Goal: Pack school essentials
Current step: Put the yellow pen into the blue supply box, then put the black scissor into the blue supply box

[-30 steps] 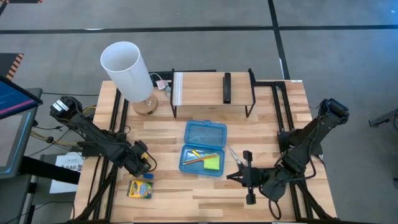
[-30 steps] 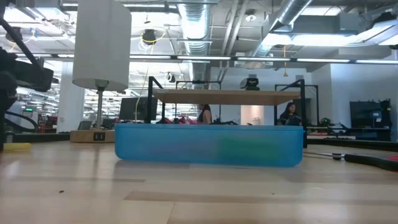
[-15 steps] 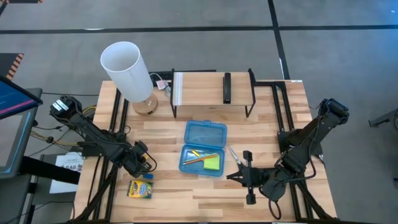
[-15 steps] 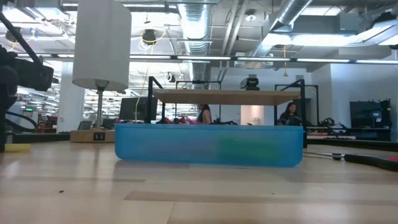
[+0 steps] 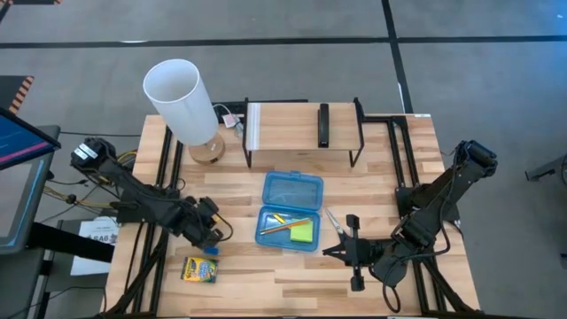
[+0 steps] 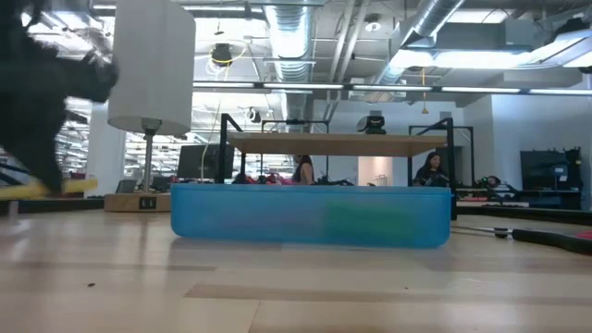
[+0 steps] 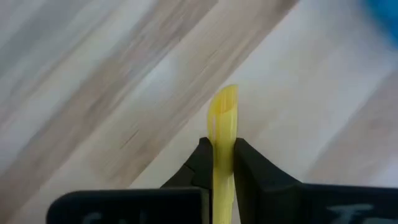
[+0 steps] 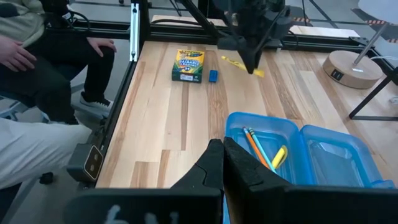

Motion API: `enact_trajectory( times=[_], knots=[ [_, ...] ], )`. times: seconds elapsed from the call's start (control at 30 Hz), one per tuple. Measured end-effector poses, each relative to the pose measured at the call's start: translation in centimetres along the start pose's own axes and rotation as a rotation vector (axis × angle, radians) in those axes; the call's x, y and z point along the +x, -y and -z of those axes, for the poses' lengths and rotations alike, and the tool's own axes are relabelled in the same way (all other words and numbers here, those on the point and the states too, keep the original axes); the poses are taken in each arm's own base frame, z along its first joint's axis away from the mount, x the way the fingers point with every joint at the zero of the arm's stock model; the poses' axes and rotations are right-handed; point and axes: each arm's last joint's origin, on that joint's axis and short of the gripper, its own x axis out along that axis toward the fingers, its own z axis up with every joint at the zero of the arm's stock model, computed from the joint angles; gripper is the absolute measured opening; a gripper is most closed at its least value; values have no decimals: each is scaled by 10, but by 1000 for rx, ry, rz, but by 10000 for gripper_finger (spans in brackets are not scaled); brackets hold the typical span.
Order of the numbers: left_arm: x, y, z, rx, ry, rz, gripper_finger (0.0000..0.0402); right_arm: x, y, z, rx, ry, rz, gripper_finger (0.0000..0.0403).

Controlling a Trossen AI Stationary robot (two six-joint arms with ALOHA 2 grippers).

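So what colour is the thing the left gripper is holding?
Yellow. The left gripper is shut on a yellow stick, clearest in the left wrist view.

Hardly any writing can be read. The flat yellow-green cardboard crayon box, lying on the wooden bench near its front left corner, carries a printed brand band across its face, but the letters are too small to make out. In the high view the same box shows only coloured patches. A white sheet just off the bench's left edge bears dark print, also illegible.
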Motion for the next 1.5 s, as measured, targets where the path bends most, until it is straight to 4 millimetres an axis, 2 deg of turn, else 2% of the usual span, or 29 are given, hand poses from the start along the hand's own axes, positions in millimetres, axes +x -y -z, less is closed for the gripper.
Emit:
enact_trajectory(
  times=[0.13,0.33,0.43,0.57,0.73,0.83,1.0,1.17,1.3,1.5],
  knots=[
    [-13,14,-25,77,71,57,5,1,2,-1,2,0,7,16],
    [-36,48,-73,277,289,257,2,5,6,-2,8,-1,24,16],
    [-40,64,-94,382,367,328,8,5,6,-3,-6,6,25,16],
    [-24,88,-117,537,349,323,7,4,6,-3,-11,5,24,16],
    [7,114,-142,625,271,340,4,3,4,-2,-14,-1,18,16],
    [20,123,-151,654,234,350,2,0,1,0,-20,-1,6,16],
    [19,123,-156,656,232,366,1,-5,-4,3,-31,-15,-9,16],
    [-11,124,-150,661,344,343,1,-6,-3,10,5,-64,9,16],
    [-22,120,-123,684,436,334,0,-7,2,17,64,-127,50,16],
    [-31,96,-83,609,583,466,0,-9,8,27,182,-219,106,16]
  ],
)
